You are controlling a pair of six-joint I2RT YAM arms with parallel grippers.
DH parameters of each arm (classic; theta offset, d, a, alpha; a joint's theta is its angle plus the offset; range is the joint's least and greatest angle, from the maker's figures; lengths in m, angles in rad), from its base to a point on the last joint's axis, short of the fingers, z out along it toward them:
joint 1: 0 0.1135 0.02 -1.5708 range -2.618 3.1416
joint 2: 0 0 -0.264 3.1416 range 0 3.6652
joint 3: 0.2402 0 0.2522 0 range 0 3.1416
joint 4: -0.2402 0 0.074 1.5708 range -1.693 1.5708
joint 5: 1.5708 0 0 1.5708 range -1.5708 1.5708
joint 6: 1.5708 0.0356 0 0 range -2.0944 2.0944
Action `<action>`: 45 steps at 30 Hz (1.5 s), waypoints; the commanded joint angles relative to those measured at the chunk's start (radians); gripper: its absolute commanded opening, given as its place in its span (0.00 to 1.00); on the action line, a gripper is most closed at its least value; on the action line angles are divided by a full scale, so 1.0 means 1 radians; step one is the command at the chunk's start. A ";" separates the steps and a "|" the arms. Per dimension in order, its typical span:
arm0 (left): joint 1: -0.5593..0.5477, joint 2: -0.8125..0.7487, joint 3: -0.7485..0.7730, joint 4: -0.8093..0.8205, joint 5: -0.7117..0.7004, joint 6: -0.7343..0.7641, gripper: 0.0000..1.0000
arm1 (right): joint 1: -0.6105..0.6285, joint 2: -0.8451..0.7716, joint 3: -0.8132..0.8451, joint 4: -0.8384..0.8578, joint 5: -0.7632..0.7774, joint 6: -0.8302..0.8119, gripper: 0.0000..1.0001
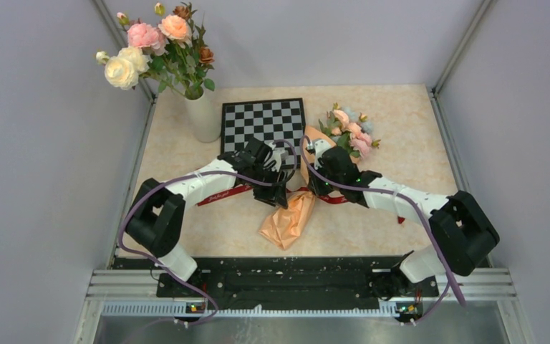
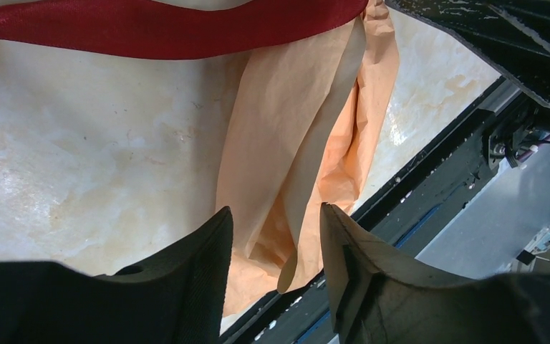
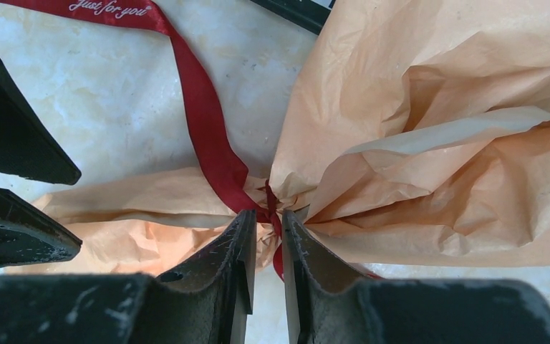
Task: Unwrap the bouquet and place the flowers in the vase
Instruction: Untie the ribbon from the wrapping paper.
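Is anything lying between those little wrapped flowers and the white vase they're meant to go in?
Yes. The chessboard lies flat on the table between the flowers and the vase. The flowers also sit inside the bouquet paper, tied by the red ribbon, and big roses already crowd the vase's mouth.

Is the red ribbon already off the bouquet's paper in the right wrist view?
No, the ribbon is knotted around the pinched middle of the bouquet, just in front of the right hand.
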 commanded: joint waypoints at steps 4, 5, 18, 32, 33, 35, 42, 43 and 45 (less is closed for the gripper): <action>-0.010 0.015 0.040 -0.006 0.009 0.005 0.46 | 0.015 0.014 0.002 0.053 0.019 0.011 0.21; -0.010 0.017 0.041 -0.006 0.011 0.005 0.45 | 0.015 0.014 -0.001 0.053 0.019 0.011 0.20; -0.019 0.033 0.044 -0.012 0.012 0.008 0.35 | 0.023 0.024 -0.050 0.062 0.014 0.032 0.19; -0.029 0.059 0.052 -0.026 0.010 0.013 0.16 | 0.033 0.058 -0.071 0.079 0.075 0.053 0.14; -0.029 0.061 0.053 -0.026 0.010 0.014 0.14 | 0.034 0.060 -0.071 0.079 0.088 0.055 0.12; -0.030 0.065 0.053 -0.027 0.008 0.015 0.12 | 0.035 0.064 -0.072 0.078 0.110 0.061 0.08; -0.030 0.073 0.060 -0.035 -0.006 0.016 0.00 | 0.035 0.028 -0.081 0.078 0.232 0.125 0.00; -0.031 0.073 0.061 -0.036 -0.008 0.017 0.00 | 0.035 0.013 -0.088 0.083 0.242 0.136 0.00; -0.030 0.072 0.060 -0.036 -0.015 0.019 0.00 | 0.036 -0.014 -0.105 0.119 0.252 0.159 0.00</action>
